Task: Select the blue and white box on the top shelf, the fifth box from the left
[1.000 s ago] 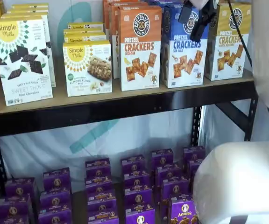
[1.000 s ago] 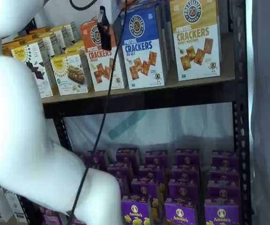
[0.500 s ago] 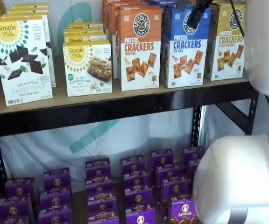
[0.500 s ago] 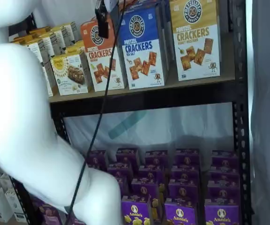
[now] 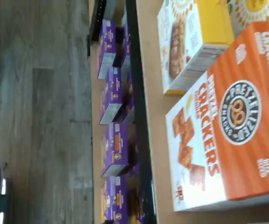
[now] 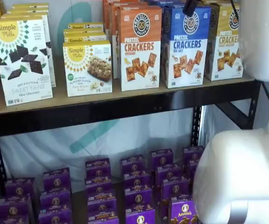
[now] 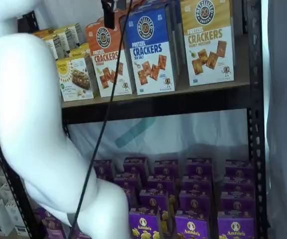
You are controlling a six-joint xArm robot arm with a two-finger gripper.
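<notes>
Gripper has risen over the last second; only a black fingertip shows at the frame edge, opening cannot be told. Blue and white box stands untouched on the top shelf, between orange-topped cracker box and yellow-topped cracker box. Grasp not begun.

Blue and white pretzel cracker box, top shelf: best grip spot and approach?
Probably the upper edge of the blue and white box, gripper descending from above and in front. It stands upright on the top shelf, with an orange-topped box and a yellow-topped box close beside it, so its sides are hard to reach.
</notes>
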